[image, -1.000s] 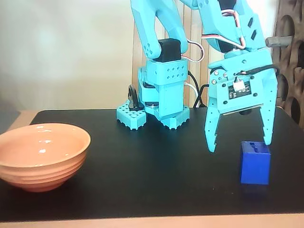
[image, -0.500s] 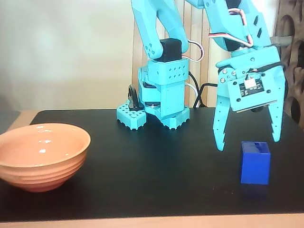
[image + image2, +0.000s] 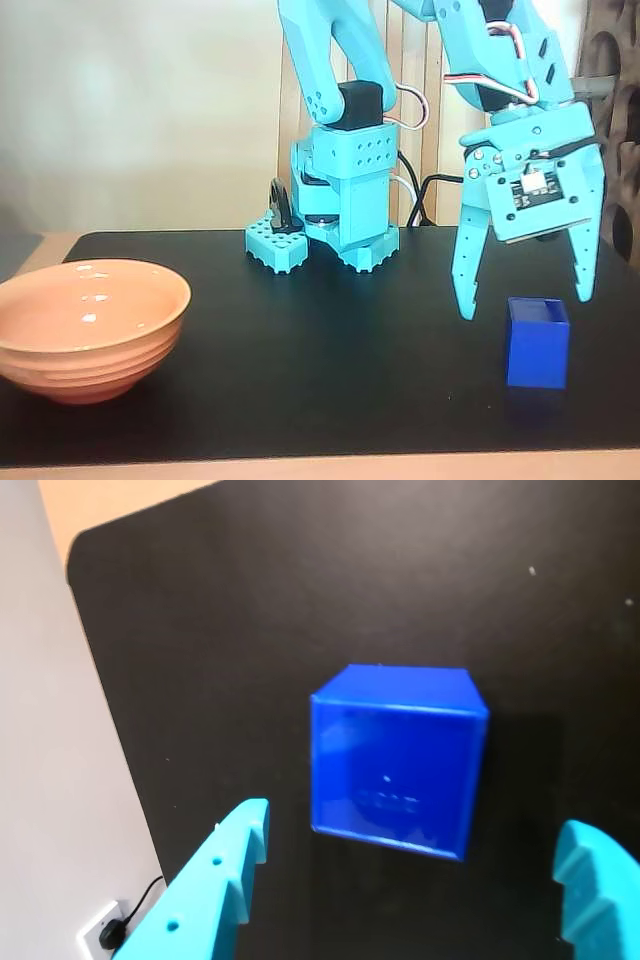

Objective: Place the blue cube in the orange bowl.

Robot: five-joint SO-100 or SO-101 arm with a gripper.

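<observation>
Tool (image 3: pixel 524 306) spread wide, empty, hanging just above cube (image 3: pixel 537 342), tips either side of it. Cube sits upright on black counter (image 3: pixel 330 370), right side in fixed view; bowl (image 3: pixel 88 327) far left, well apart

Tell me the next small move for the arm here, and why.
Probably lower the tool straight down around the blue cube. In the fixed view its open fingers hang above the cube, apart from it, and the wrist view shows the cube between the two fingertips. The cube stands on the black mat, far from the orange bowl.
</observation>
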